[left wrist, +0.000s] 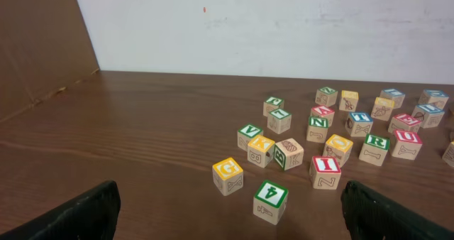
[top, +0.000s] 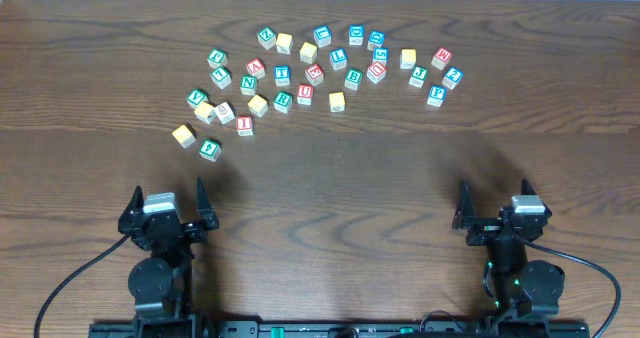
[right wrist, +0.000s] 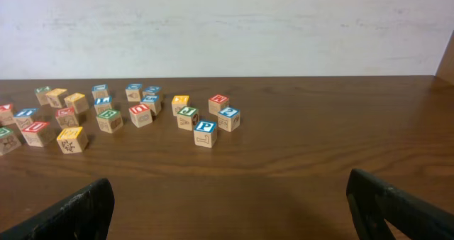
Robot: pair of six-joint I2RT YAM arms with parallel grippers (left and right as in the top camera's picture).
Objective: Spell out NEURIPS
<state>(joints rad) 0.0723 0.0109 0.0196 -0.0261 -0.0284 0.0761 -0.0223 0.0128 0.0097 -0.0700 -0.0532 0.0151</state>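
I cube [left wrist: 325,172], side drawing — left wrist only

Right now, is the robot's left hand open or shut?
Open. The left hand shows two black fingers far apart at the wrist view's bottom corners, holding nothing.

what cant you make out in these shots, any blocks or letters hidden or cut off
Overhead: letters on the far-row cubes are too small to read surely.
Left wrist: the right-edge cube is cut by the frame, letter unreadable.
Right wrist: the left-edge cube is cut by the frame; distant letters blur.
Wrist views: the left fingers and right fingers show only tips, the bottom edge cuts the rest.
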